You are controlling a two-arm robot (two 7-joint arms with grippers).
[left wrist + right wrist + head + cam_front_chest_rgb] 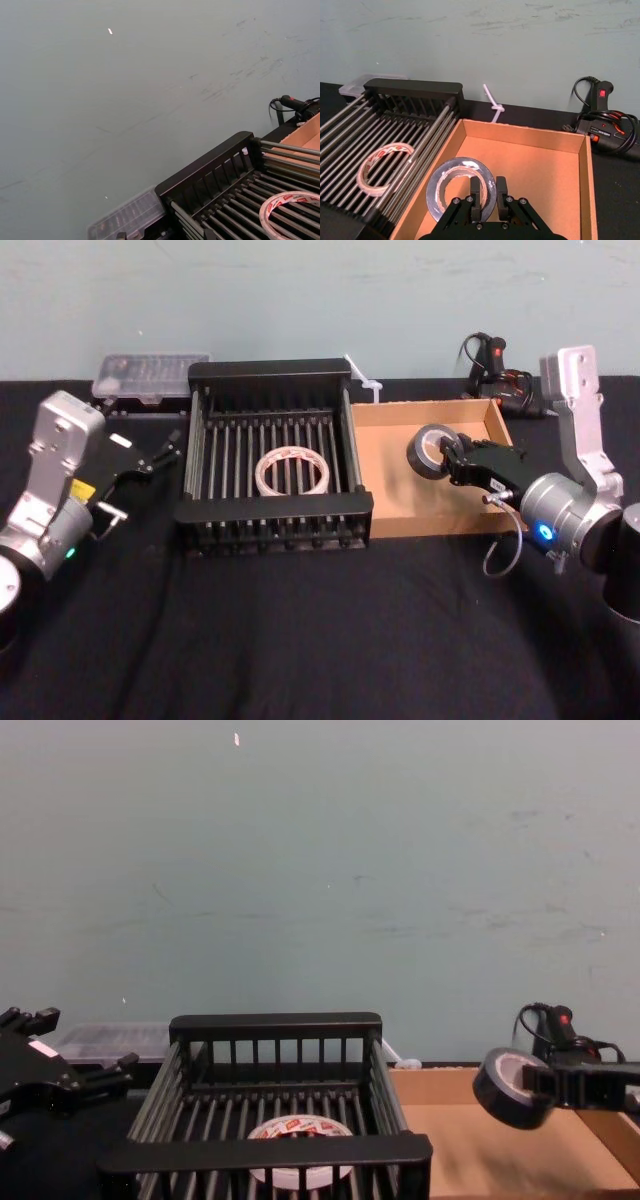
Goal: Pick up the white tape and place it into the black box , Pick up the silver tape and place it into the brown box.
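Jaws of our right gripper are pinched across the wall of the dark grey, dull-silver tape roll with its pale inner core, one finger through the hole and one outside the rim. We carry the roll on edge above the shallow tan cardboard tray, about midway between the tray's far end and its end nearest the black slatted basket with broad solid rims. From the chest camera the roll hangs clear above the tray floor, its open face turned partly toward us and its axis lying roughly level rather than upright.

What the coming move turns on, in our judgement, is plain: the tray floor lies directly below the roll, so a short descent and a release should finish this half of the job. Released on edge, the roll could run toward the tray wall, so we would favour lowering it close to the cardboard first.

Inside the basket, on its bars, lies the flat white tape roll with red-and-white printing, so that placement looks done.

Our left gripper waits over the black-covered desk on the basket's far side from the tray, its jaws spread and empty.
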